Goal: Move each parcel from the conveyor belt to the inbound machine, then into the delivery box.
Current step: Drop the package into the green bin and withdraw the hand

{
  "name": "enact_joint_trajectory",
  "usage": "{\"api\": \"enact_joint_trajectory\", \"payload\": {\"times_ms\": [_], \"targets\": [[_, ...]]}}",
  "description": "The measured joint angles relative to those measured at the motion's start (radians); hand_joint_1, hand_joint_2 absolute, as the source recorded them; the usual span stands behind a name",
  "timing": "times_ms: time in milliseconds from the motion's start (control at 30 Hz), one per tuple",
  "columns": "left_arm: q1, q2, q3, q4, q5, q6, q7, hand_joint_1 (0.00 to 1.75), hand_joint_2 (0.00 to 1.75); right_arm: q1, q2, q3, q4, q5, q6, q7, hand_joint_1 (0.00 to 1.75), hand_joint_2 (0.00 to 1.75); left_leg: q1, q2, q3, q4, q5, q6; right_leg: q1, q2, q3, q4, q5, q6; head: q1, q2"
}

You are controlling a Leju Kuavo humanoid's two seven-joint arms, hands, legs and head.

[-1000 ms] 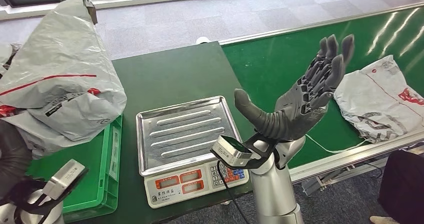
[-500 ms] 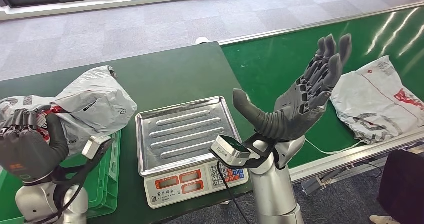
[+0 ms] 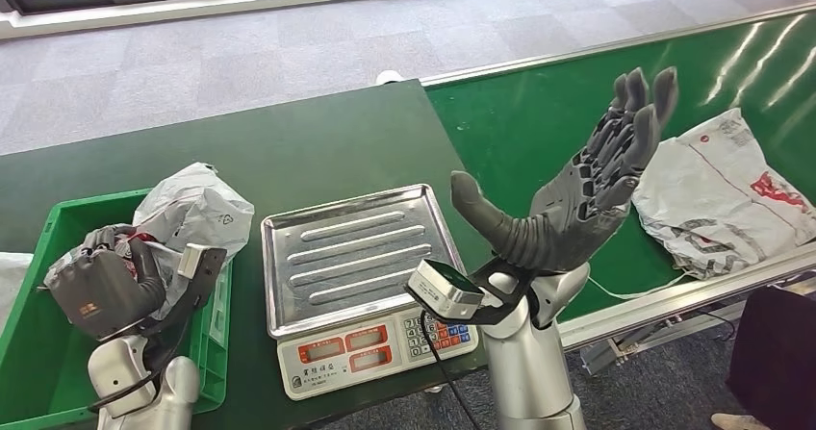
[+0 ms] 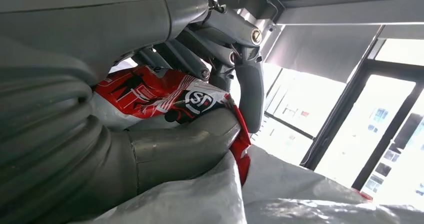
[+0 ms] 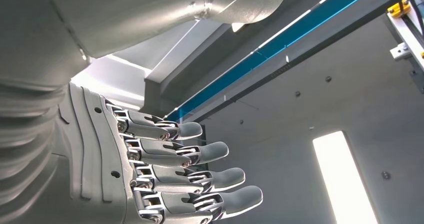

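Over the green delivery box [image 3: 34, 286] at the table's left end, a grey plastic parcel [image 3: 192, 214] is gripped by the left hand [image 3: 101, 290], its fingers [image 4: 250, 93] and thumb seen closed over the red-and-white printed film in the left wrist view. Within 1 second the parcel has been brought down from high at the left of the head view to the box's far right corner, where it is now seen resting on the rim and partly inside, though release has not yet been made. Beside the box, the steel tray of the inbound scale [image 3: 351, 252] is left bare, so the weighing step for this parcel is judged complete. Further right, the right hand [image 3: 577, 194] is held raised, palm up and fingers spread wide, with nothing in it, unchanged in pose. A 2nd parcel [image 3: 717, 194] is seen lying on the green conveyor belt [image 3: 539, 113] just beyond that hand, and is judged next in line.
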Motion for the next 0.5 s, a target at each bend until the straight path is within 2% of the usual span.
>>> {"api": "enact_joint_trajectory", "payload": {"times_ms": [133, 300, 500], "targets": [[-0.009, 0.008, 0.001, 0.040, -0.003, 0.000, 0.017, 1.75, 1.75, 0.001, 0.000, 0.000, -0.002, 0.002, 0.000, 0.001, 0.00, 1.75, 0.000, 0.000, 0.000, 0.000, 0.000, 0.000, 0.000, 0.000, 0.000, 0.000, 0.000, 0.000, 0.000, 0.000], [-0.034, 0.025, 0.006, 0.099, -0.011, 0.001, 0.107, 1.75, 1.75, 0.004, 0.000, 0.000, -0.003, 0.008, 0.000, 0.008, 0.00, 1.75, 0.000, 0.000, 0.000, 0.000, 0.000, 0.000, 0.000, 0.000, 0.001, 0.000, 0.000, 0.000, 0.000, 0.000], [-0.035, 0.047, 0.053, 0.096, -0.003, 0.001, 0.154, 1.75, 1.75, 0.006, 0.000, 0.000, -0.007, 0.022, 0.000, 0.028, 0.00, 1.75, 0.000, 0.000, 0.001, 0.000, 0.000, -0.001, 0.000, 0.000, 0.001, 0.000, 0.000, 0.000, 0.000, 0.000]]}}
